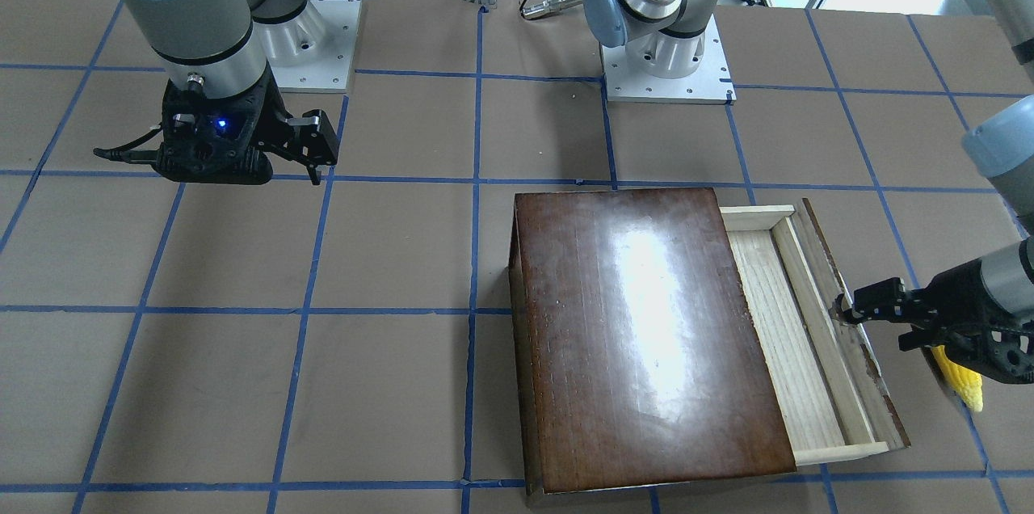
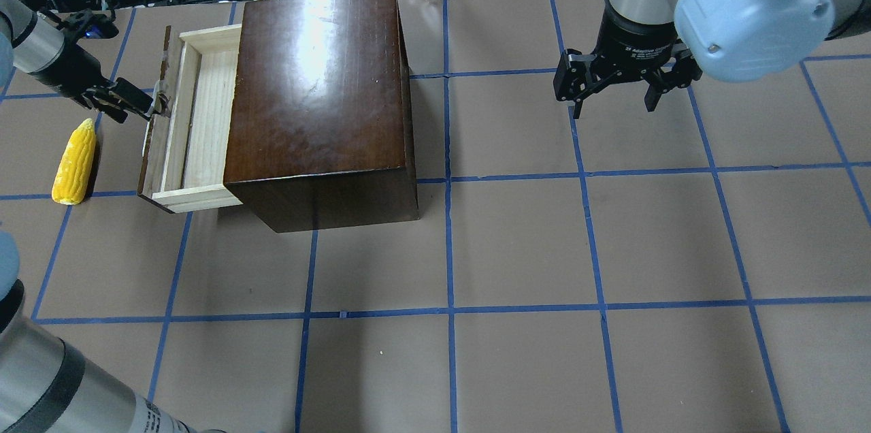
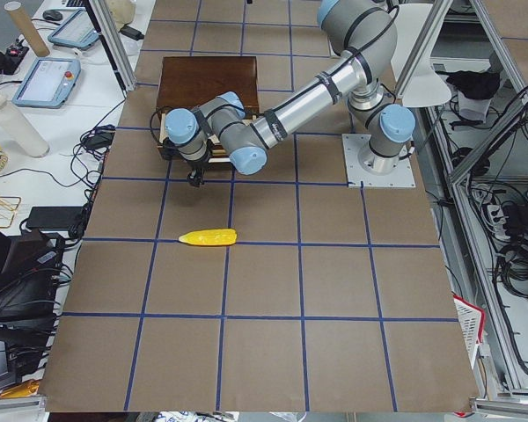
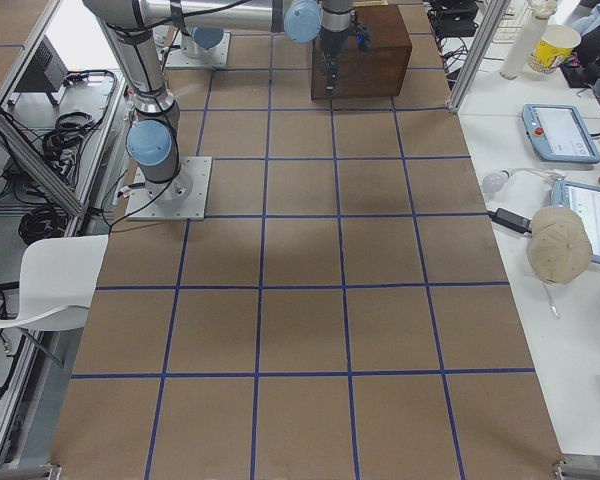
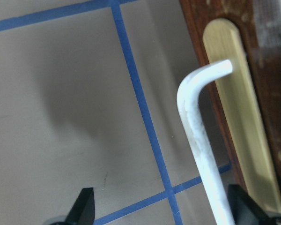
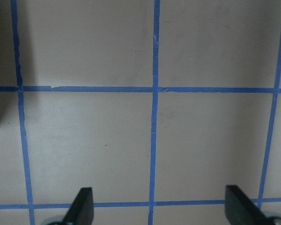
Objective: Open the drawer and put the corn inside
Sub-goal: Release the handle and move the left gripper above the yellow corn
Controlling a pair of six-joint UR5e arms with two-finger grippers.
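2 grippers are in view, and both have their fingers spread wide. We see the drawer (image 2: 204,113) standing partway out of the dark glossy box (image 2: 320,79), with its pale wooden floor open to view. The left gripper (image 2: 153,106) sits at the whitish handle (image 5: 196,136) on the drawer front. In the left wrist view the bar runs between the 2 fingertips, close to the one on that view's right. We cannot make out any finger pressing on it.

The corn (image 2: 75,161) lies on the table (image 2: 544,249) outside the drawer. It is near the front panel, roughly parallel to it, and neither gripper touches it.

The right gripper (image 2: 612,106) hangs above the table well apart from the box. It is over the blue tape lines (image 6: 154,117) and holds nothing.
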